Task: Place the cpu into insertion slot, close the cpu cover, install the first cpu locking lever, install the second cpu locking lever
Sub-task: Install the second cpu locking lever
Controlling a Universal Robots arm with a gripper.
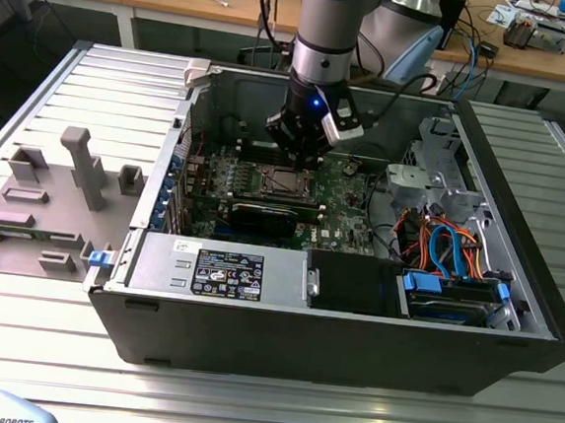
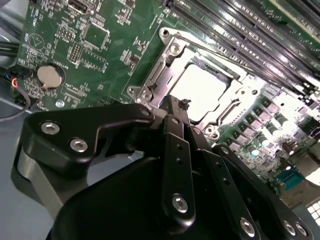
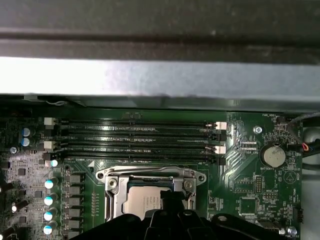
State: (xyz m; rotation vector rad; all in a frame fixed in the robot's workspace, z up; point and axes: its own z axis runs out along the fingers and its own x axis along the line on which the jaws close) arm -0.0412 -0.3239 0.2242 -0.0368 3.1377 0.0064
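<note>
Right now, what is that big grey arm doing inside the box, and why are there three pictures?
The box is an open computer case lying on a metal table. The arm is a robot arm with a black gripper at its tip. The exterior view looks at everything from outside. Both wrist views come from cameras riding on the arm, so they look down at the green board. There the cpu, a shiny square chip, sits in its slot with the silver cover framing it. The gripper hangs just above the chip's edge. Long black memory slots and a round battery are on the board too.
</note>
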